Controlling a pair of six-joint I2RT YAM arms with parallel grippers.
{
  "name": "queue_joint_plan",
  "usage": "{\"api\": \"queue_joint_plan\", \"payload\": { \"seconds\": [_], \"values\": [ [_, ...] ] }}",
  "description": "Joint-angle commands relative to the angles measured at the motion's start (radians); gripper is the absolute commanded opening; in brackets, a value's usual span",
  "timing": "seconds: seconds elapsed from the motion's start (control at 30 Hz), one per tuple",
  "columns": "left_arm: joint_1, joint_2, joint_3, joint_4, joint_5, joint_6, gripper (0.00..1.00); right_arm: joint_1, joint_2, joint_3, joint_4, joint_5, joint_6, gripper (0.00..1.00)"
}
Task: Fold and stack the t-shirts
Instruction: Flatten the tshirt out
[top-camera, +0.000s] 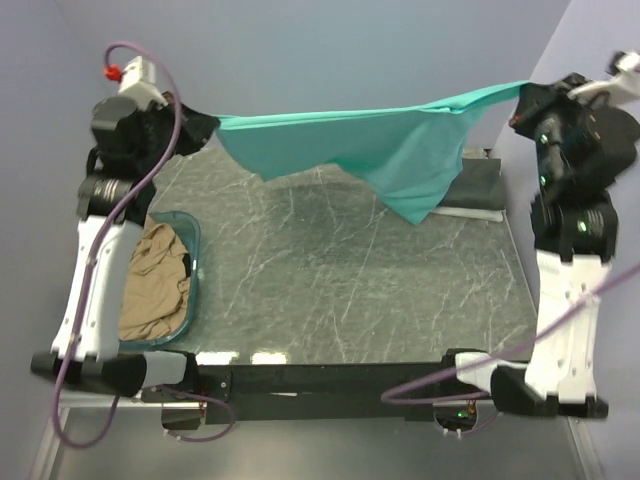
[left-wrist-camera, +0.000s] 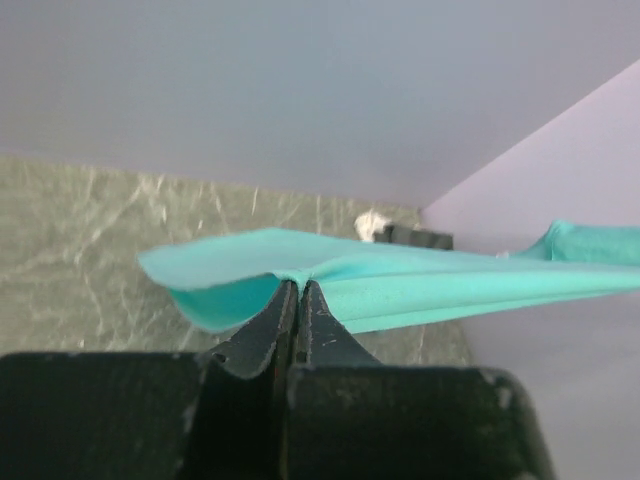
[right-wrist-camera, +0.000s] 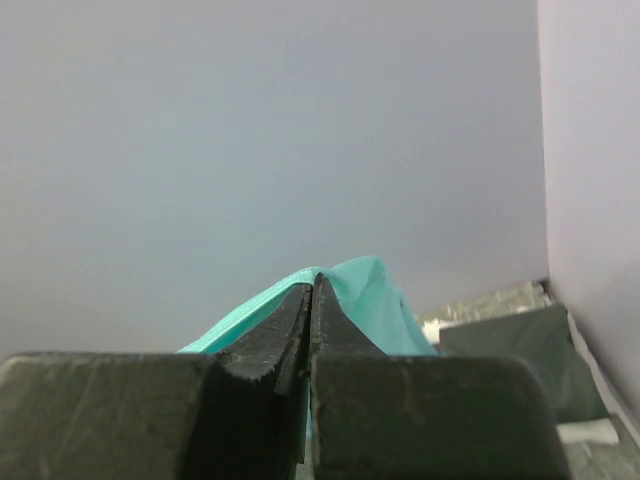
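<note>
On the near left of the table (top-camera: 330, 270), a teal plastic basket (top-camera: 195, 235) holds a crumpled tan t-shirt (top-camera: 155, 280), bunched loosely and filling most of it. A darker fold of cloth shows against the basket's right wall; what it is cannot be told. The middle of the marbled green tabletop lies bare beyond it.

Farther back, a teal-green t-shirt (top-camera: 380, 145) hangs in the air above the far half of the table, stretched sideways between the two arms. The left gripper (top-camera: 205, 125) pinches its left end, fingers pressed together on the cloth. The right gripper (top-camera: 522, 105) pinches the right end, held a little higher, its fingers likewise clamped on the fabric. The top edge runs almost taut between them, while the lower part sags and drapes to a point right of centre.

Behind that hanging point, at the far right of the table, a folded dark grey t-shirt (top-camera: 478, 183) lies flat, with a strip of white cloth (top-camera: 470, 212) showing along its near edge.
</note>
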Motion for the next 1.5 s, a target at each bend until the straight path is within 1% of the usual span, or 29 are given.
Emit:
{"api": "queue_joint_plan", "payload": {
  "seconds": [0.0,0.07,0.1,0.23,0.4,0.53,0.67,0.77,0.8,0.83,0.87,0.9,0.93,0.97,1.0,1.03,1.07,1.1,1.13,1.17,1.2,1.23,1.27,1.3,1.33,1.37,1.43,1.47],
  "values": [
    [0.006,-0.161,-0.077,0.133,-0.068,-0.002,0.01,-0.002,-0.126,-0.04,0.143,0.023,-0.031,0.0],
    [0.006,-0.221,-0.117,0.156,-0.08,-0.01,0.0,-0.002,-0.194,-0.056,0.164,0.026,-0.046,0.0],
    [0.006,-0.276,-0.149,0.165,-0.084,-0.011,0.0,-0.002,-0.214,-0.063,0.183,0.027,-0.053,0.0],
    [0.006,-0.367,-0.165,0.151,-0.109,-0.014,0.01,-0.002,-0.295,-0.036,0.198,0.035,-0.08,0.0],
    [0.006,-0.424,-0.123,0.082,-0.12,-0.007,0.01,-0.002,-0.303,0.073,0.175,0.018,-0.099,0.0],
    [0.006,-0.426,-0.115,0.07,-0.138,-0.011,0.01,-0.002,-0.248,0.116,0.168,0.004,-0.119,0.0],
    [0.006,-0.34,-0.114,0.018,-0.112,-0.022,0.01,-0.002,-0.177,0.076,0.189,0.009,-0.128,0.0],
    [0.006,-0.254,-0.17,0.029,-0.092,-0.011,0.01,-0.002,-0.09,0.01,0.229,0.012,-0.135,0.0],
    [0.006,-0.202,-0.203,0.045,-0.091,-0.004,0.01,-0.002,-0.032,-0.02,0.244,0.014,-0.143,0.0],
    [0.006,-0.171,-0.215,0.055,-0.089,0.018,0.0,-0.002,0.0,-0.033,0.252,0.023,-0.146,0.0],
    [0.006,-0.109,-0.229,0.068,-0.086,0.025,0.0,-0.002,0.033,-0.056,0.261,0.026,-0.146,0.0],
    [0.008,-0.073,-0.25,0.084,-0.081,0.033,0.0,-0.002,0.103,-0.068,0.279,0.027,-0.149,0.0],
    [0.009,-0.033,-0.255,0.108,-0.08,0.051,0.0,-0.002,0.14,-0.08,0.29,0.027,-0.146,0.0],
    [0.011,0.045,-0.26,0.119,-0.089,0.058,0.0,-0.002,0.178,-0.088,0.296,0.03,-0.143,0.0],
    [0.02,0.088,-0.26,0.128,-0.091,0.061,0.0,-0.002,0.262,-0.085,0.295,0.029,-0.132,0.0],
    [0.025,0.132,-0.249,0.139,-0.088,0.074,0.0,-0.002,0.307,-0.08,0.29,0.027,-0.126,0.0],
    [0.028,0.221,-0.217,0.136,-0.097,0.079,0.02,-0.002,0.352,-0.053,0.28,0.024,-0.117,0.0],
    [0.032,0.264,-0.197,0.139,-0.104,0.082,0.25,-0.002,0.445,-0.027,0.23,0.018,-0.094,0.02],
    [0.036,0.304,-0.175,0.144,-0.104,0.094,0.42,-0.002,0.487,0.005,0.197,0.012,-0.083,0.12],
    [0.034,0.379,-0.119,0.138,-0.106,0.099,0.58,-0.001,0.527,0.06,0.163,0.009,-0.073,0.37],
    [0.034,0.412,-0.087,0.13,-0.109,0.101,0.74,0.002,0.579,0.074,0.125,0.009,-0.059,0.49],
    [0.034,0.439,-0.059,0.124,-0.111,0.099,0.77,0.005,0.591,0.076,0.117,0.01,-0.054,0.56],
    [0.034,0.478,-0.034,0.101,-0.111,0.095,0.79,0.008,0.594,0.05,0.117,0.011,-0.053,0.69],
    [0.033,0.49,0.004,0.089,-0.101,0.088,0.81,0.016,0.579,0.023,0.132,0.011,-0.056,0.78],
    [0.028,0.495,0.013,0.075,-0.101,0.079,0.82,0.021,0.564,-0.01,0.143,0.011,-0.057,0.85],
    [0.022,0.487,0.006,0.066,-0.107,0.073,0.82,0.025,0.527,-0.08,0.151,0.014,-0.056,0.86],
    [-0.007,0.464,-0.031,0.072,-0.115,0.058,0.82,0.034,0.484,-0.157,0.178,0.015,-0.037,0.87],
    [-0.02,0.435,-0.08,0.076,-0.117,0.049,0.82,0.036,0.445,-0.227,0.184,0.017,-0.028,0.87]
  ]
}}
